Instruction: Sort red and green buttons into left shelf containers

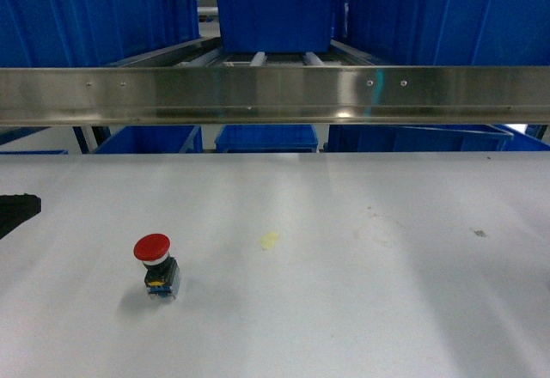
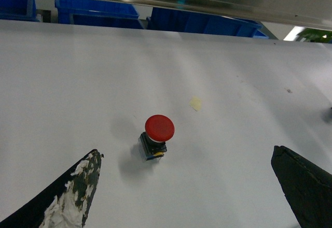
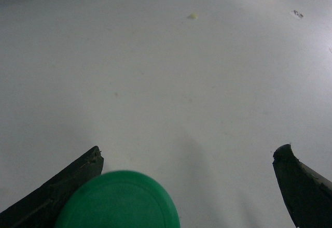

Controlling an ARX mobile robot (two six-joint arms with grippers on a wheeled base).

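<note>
Head: red button (image 1: 155,265) stands upright on the table (image 1: 361,292), left of centre; bins (image 1: 86,13) behind the rail.
Left wrist: left gripper (image 2: 187,186) wide open, empty. You should descend squarely over the black body.
Right wrist: right gripper (image 3: 189,186) wide open; green button (image 3: 118,201) beside its left finger, ungripped.

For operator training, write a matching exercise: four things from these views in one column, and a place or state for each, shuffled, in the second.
Things
1. red button
2. green button
3. left pincer
4. blue bin

Places or states
A. up on the shelf rollers behind the steel rail
B. open, with the red cap ahead between its fingers
C. standing alone on the white table, on the left in the head view
D. close under the right wrist camera, beside the right pincer's left finger

Pairs: 1-C, 2-D, 3-B, 4-A
</note>
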